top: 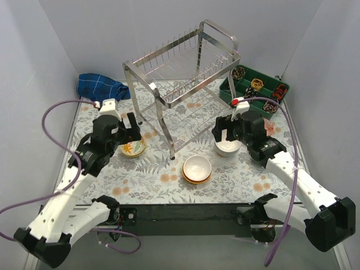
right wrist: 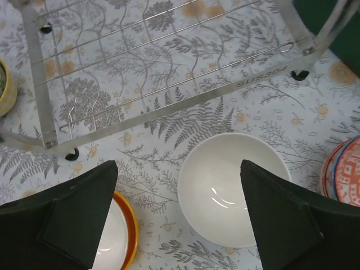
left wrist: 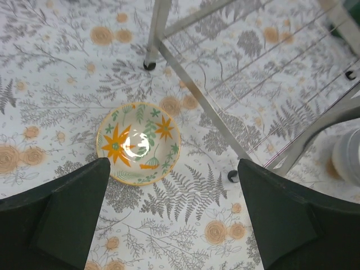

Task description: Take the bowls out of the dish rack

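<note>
Nothing left in the rack (top: 174, 56), by the look of it. Flower bowl (top: 133, 148), orange bowl (top: 197, 169) and white bowl (top: 226, 148) down on the desk (top: 152, 180), in front of the rack. Left end effector (left wrist: 173, 166) and right end effector (right wrist: 179, 166) both wide apart, holding nothing. Could knock a rack leg if moved sideways

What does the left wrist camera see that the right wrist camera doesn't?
Only the left wrist view shows the cream bowl from above, with orange flowers painted inside. Only the right wrist view shows the orange bowl and the red bowl, and it shows the white bowl clearly. Both show the rack with its legs and wires, the leafy cloth, and an open pincer: the left pincer in one, the right pincer in the other.
</note>
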Robot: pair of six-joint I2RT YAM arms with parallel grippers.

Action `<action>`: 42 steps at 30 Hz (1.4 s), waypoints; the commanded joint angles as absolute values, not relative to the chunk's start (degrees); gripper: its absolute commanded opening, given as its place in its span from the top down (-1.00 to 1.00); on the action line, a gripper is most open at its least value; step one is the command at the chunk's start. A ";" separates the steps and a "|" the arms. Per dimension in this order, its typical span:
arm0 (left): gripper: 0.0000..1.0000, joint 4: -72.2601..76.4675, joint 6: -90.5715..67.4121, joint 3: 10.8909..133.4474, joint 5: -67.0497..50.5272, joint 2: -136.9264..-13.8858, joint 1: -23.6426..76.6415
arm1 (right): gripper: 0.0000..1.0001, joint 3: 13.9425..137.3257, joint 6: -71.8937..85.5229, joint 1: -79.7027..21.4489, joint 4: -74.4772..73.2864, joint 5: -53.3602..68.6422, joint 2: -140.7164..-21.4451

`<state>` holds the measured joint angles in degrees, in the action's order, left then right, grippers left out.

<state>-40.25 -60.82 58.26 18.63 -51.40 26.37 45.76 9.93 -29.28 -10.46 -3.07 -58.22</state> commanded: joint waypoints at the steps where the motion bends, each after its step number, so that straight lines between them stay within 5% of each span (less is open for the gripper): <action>1: -0.96 -42.71 -61.79 59.41 24.52 -42.82 26.37 | -0.97 51.50 12.92 -23.32 -13.62 -8.00 -58.63; 7: -0.96 -44.91 -61.35 58.62 28.30 -32.18 26.45 | -0.97 52.30 14.07 -12.40 -17.65 -9.48 -50.29; 24: -0.96 -41.31 -60.64 55.91 30.94 -9.06 26.46 | -0.97 37.01 2.99 -12.13 -13.11 -20.12 -6.53; 42: -0.96 -37.62 -63.10 45.26 29.97 1.32 26.37 | -0.97 28.56 -0.53 -12.13 -16.78 -21.00 11.34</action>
<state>-38.79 -62.41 46.35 29.78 0.01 26.37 28.03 0.01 -12.12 -15.86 -19.33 -0.32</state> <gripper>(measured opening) 0.982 0.984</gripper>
